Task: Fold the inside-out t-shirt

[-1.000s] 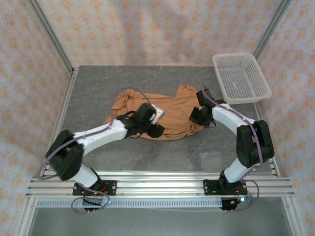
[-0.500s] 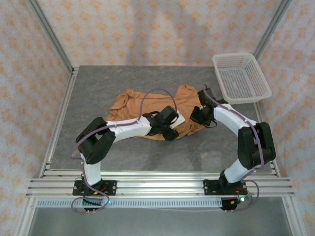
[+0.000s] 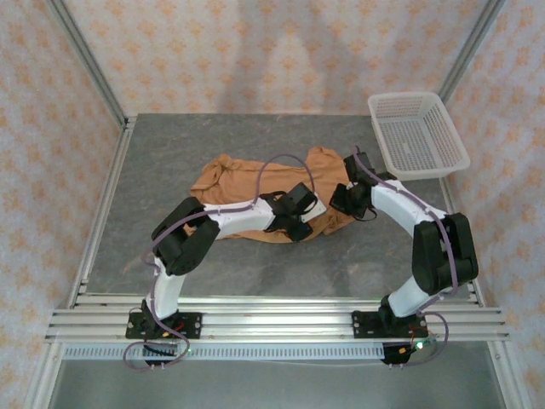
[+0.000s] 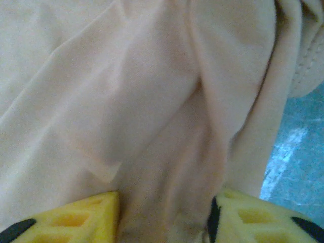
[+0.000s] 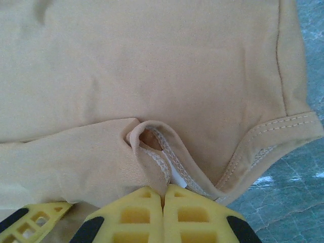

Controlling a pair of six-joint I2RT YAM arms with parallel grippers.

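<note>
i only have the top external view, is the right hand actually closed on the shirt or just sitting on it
observer: From the right wrist view, the right hand has its fingers shut together on the t-shirt, at a stitched hem that is folded over.
operator: anything else caught in there
observer: A small white label peeks out of that fold, right at the fingertips.
operator: and the left hand
observer: From the left wrist view, the left hand has its fingers apart, with a raised ridge of fabric standing between them.
</note>
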